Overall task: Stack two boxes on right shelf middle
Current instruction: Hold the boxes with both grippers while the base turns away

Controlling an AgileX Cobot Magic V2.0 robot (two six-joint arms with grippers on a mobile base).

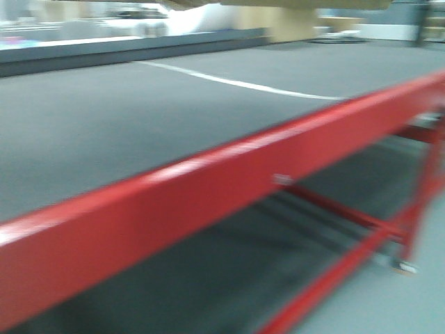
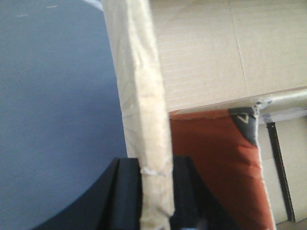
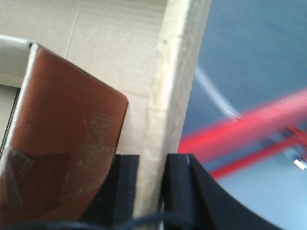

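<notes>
The workbench (image 1: 104, 125) has a flat grey top. Its red front rail (image 1: 139, 229) runs slantwise from the lower left to the upper right of the front view. A thin white line (image 1: 236, 83) lies on the top and curves from the back left toward the red front rail; through the blur it may be tape or paint. Under the rail is a lower grey level (image 1: 229, 271), crossed by red braces (image 1: 348, 212). At the right end a red leg (image 1: 424, 202) comes down to the pale floor (image 1: 417, 306).
</notes>
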